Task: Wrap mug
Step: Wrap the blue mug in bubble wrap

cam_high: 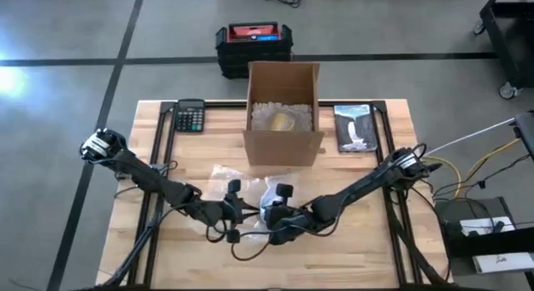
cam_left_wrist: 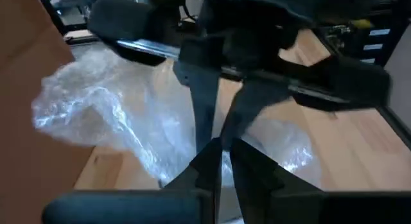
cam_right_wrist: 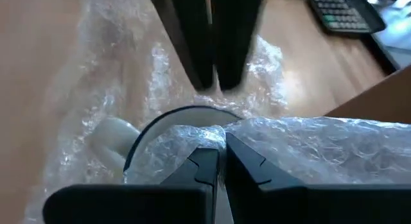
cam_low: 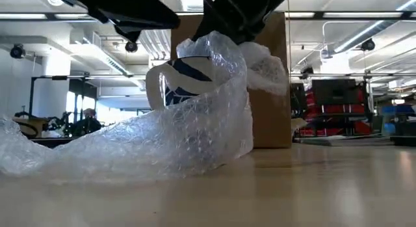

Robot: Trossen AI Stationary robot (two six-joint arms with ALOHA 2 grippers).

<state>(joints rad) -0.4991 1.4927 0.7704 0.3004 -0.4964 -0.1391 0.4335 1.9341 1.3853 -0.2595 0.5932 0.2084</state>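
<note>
At mid-table I see my right gripper pinching the clear bubble wrap sheet (cam_low: 156,139) over the white, blue-striped ceramic mug (cam_low: 185,80). My left gripper (cam_left_wrist: 221,150) hovers close by, holding nothing, before the open brown cardboard box (cam_high: 283,114).

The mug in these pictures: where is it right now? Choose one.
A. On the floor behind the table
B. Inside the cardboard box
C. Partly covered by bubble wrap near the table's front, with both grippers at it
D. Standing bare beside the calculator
C. The low view shows the mug half draped in bubble wrap, and the high view shows the left gripper and right gripper meeting there, in front of the cardboard box.
</note>
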